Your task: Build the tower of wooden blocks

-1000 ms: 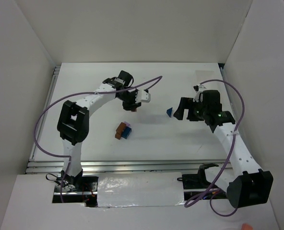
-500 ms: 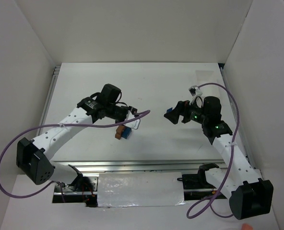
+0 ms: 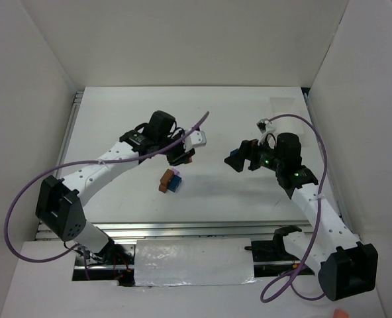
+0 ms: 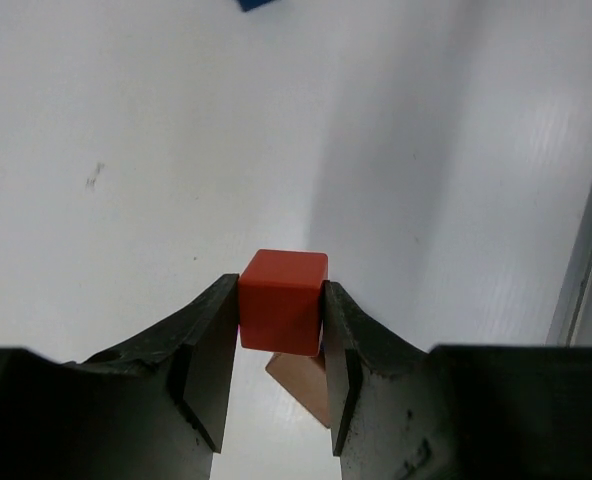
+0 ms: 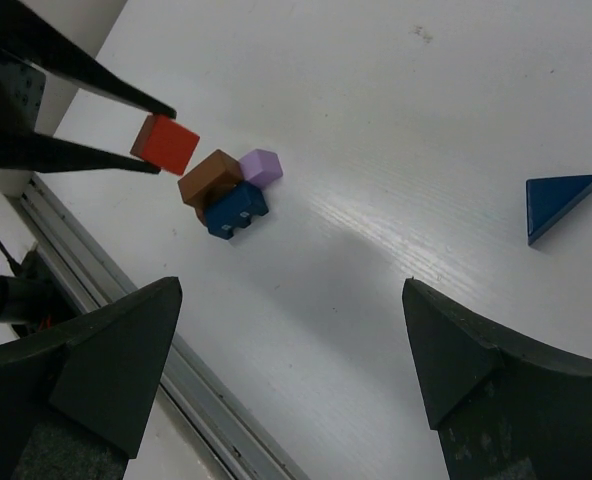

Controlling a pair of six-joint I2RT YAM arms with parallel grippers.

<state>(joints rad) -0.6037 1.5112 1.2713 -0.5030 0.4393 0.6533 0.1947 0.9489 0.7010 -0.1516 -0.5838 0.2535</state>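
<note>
Left wrist: the red block [image 4: 282,312], judged light and rigid, is pinched across flat faces by the left gripper [image 4: 281,298]; right gripper [image 5: 291,320] spread wide.

Top external: fixed high, above and behind the arm bases [image 3: 100,252], tilted down over the whole white table [image 3: 130,119]; far off, with both grippers small in frame.

Left wrist: mounted just behind the left gripper [image 4: 281,290], aimed along the fingers steeply down at the table; very near, centred on the clamped red cube [image 4: 282,305].

Right wrist: riding behind the right gripper [image 5: 291,290], pointed obliquely down and across the table toward the left gripper, from farther back.

Shared by all three: the red cube and the block cluster [image 5: 231,190] below it, though only one brown block of it in the left wrist view.

Shared by overhead and right wrist: the blue triangular block [image 5: 556,200].
</note>
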